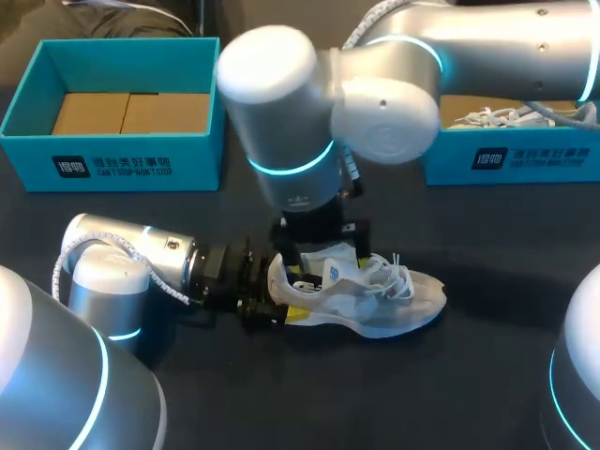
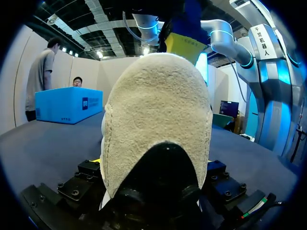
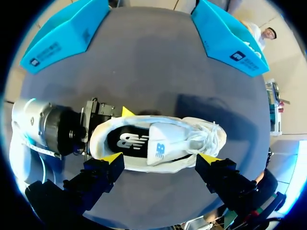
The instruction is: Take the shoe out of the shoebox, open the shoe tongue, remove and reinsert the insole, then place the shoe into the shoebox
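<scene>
The white shoe [image 1: 361,295] lies on its sole in the middle of the dark bench [image 1: 487,384], heel to the left and toe to the right, well clear of the blue box [image 1: 112,159] at the far left and the other blue box [image 1: 525,159] at the far right. The left gripper [image 1: 286,292] comes in low from the left and has the heel pinched between its fingers, one yellow tip on the near side and one on the far side, so I'd call it closed on the shoe. The right gripper [image 3: 160,157] hangs above the shoe's opening with its fingers spread wide and nothing in them. From above you can see straight in: the dark insole [image 3: 127,140] sits flat in the heel, with the padded tongue [image 3: 160,146] and loose laces [image 3: 204,139] just to its right. The shoe looks light. The mesh upper looks soft and would likely crumple under a squeeze, while the heel cup and sole look firmer, which makes the heel a sensible place to brace it. The tongue looks floppy, so I'd pinch it at its free edge. The insole is probably thin and bendy, best taken by its heel end and peeled up. The laces could snag a finger.
</scene>
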`<state>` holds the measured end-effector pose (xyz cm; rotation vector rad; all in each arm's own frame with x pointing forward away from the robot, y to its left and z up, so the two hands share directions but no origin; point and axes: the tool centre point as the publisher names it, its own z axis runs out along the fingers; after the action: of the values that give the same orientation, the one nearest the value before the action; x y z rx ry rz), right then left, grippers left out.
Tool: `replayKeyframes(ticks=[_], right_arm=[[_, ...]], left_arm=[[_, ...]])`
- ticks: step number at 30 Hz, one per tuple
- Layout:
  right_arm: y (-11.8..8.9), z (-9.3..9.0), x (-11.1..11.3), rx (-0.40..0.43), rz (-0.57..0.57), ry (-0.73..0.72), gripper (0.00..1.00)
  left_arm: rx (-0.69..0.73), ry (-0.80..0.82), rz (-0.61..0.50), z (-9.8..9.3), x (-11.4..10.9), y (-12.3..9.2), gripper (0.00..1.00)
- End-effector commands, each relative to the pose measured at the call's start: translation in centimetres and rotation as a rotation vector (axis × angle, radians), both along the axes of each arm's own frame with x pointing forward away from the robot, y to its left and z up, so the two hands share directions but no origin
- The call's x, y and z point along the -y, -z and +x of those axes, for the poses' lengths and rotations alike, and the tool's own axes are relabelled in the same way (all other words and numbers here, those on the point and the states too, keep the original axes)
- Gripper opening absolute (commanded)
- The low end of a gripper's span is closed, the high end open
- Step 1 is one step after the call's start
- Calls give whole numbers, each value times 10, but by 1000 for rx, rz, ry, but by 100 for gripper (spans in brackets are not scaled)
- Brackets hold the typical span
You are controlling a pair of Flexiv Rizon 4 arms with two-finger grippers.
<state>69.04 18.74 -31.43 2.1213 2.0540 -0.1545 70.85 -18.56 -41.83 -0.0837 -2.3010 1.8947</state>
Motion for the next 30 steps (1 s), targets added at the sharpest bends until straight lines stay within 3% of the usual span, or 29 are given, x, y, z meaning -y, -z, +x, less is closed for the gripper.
replayKeyframes(ticks=[1, 30], right_arm=[[11, -7, -12, 61, -148, 203, 100], [48, 7, 19, 90, -206, 342, 100]], left_arm=[[-1, 0, 2, 1, 0, -1, 0], [-1, 0, 2, 1, 0, -1, 0]])
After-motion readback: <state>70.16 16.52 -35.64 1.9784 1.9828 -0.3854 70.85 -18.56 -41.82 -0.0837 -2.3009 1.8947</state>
